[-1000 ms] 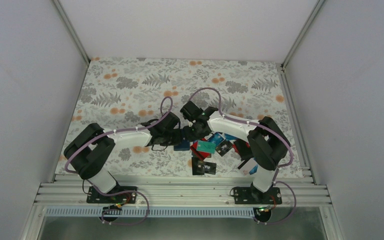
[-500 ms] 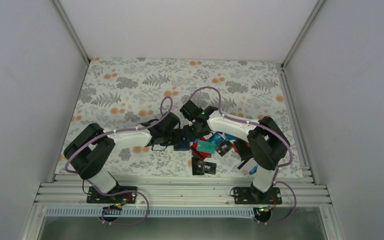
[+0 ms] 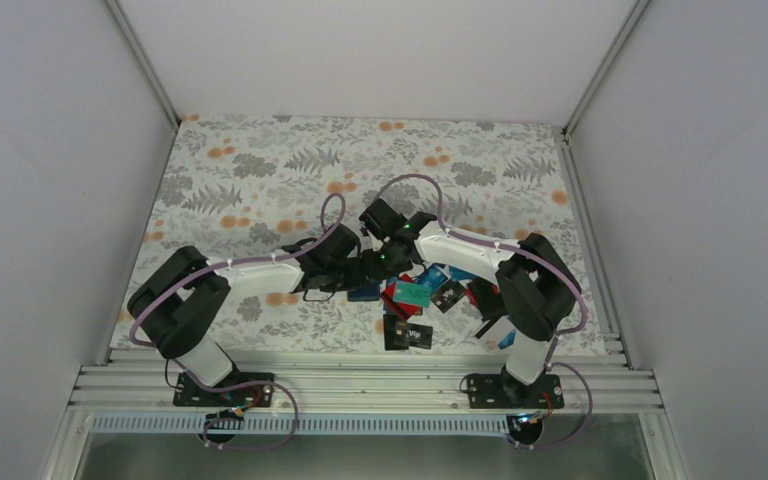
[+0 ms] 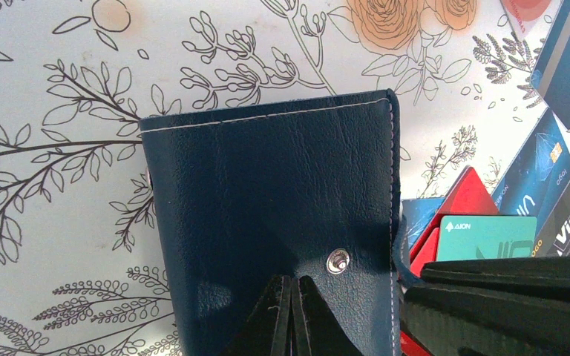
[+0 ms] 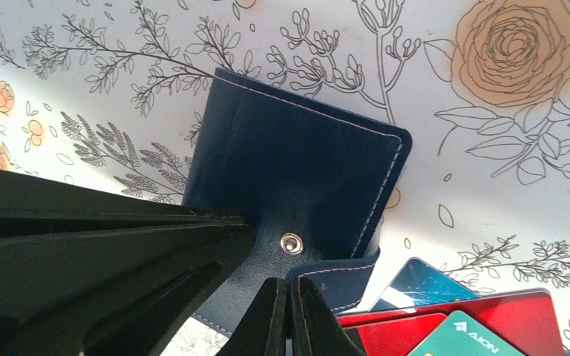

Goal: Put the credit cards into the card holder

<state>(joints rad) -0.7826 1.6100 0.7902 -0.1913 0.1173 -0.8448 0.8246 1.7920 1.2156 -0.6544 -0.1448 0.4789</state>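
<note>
Two clenched grippers meet over the card holder [image 3: 364,291], which lies flat on the flowered tablecloth [image 3: 260,180], just left of the pile of cards [image 3: 422,296]. From above, the holder is only a small dark blue patch, half hidden under the left gripper [image 3: 352,272] and the right gripper [image 3: 378,266], whose fingers cannot be made out there.

The left wrist view gives the detail. The card holder [image 4: 267,200] is a rectangle of grained navy leather with pale stitching along its top and right edges and a round metal snap [image 4: 337,260] near its lower right corner. The left gripper [image 4: 292,297] has its thin black fingers pressed together, their tips over the leather just left of the snap. Whether they touch it cannot be told. Smooth, glossy cards lie to the right, among them a teal card [image 4: 486,236] overlapping a red card [image 4: 460,199]. The right gripper's black body crosses the bottom right corner.

The right wrist view shows the clasp more plainly: a short stitched tab [image 5: 338,282] curls out from the holder's edge just below the snap [image 5: 291,242]. The right gripper [image 5: 288,304] is closed tight, its tips at the tab's left end. Whether leather is pinched between them cannot be told. The left gripper's black body fills the lower left of this view.
</note>
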